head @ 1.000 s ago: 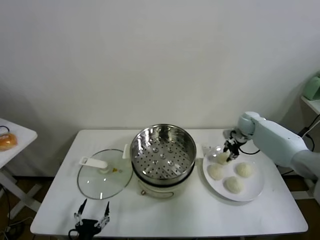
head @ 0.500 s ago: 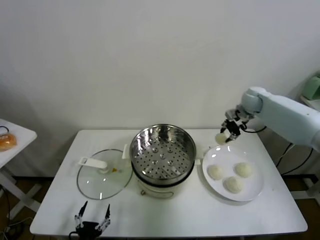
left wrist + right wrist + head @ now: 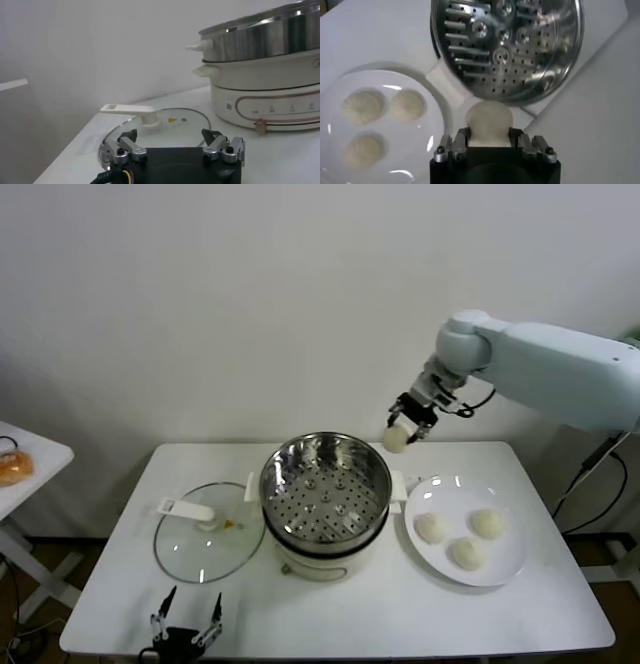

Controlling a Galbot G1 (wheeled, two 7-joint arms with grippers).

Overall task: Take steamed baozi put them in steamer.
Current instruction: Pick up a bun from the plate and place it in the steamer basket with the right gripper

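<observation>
My right gripper [image 3: 403, 427] hangs in the air just beyond the steamer's right rim, shut on one off-white baozi [image 3: 396, 439]; the right wrist view shows that baozi [image 3: 488, 121] squeezed between the two fingers of the right gripper [image 3: 488, 138]. The shiny perforated steamer [image 3: 326, 485] stands on its white cooker base in the middle of the table, with nothing in the steamer basket [image 3: 507, 45]. Three more baozi [image 3: 467, 553] lie on the white plate [image 3: 512, 559] to its right. My left gripper [image 3: 185, 619] is parked at the table's front left edge, open and holding nothing [image 3: 172, 142].
The glass lid [image 3: 207, 542] with its white handle lies flat left of the steamer, close to the left gripper [image 3: 172, 142]. A side table with an orange object [image 3: 14, 467] stands at the far left. Bare white table [image 3: 400, 604] lies in front of the cooker.
My right gripper has lifted one baozi off the plate and carried it up and leftward to the steamer's right rim. Three baozi stay on the plate. The left arm has not moved.
</observation>
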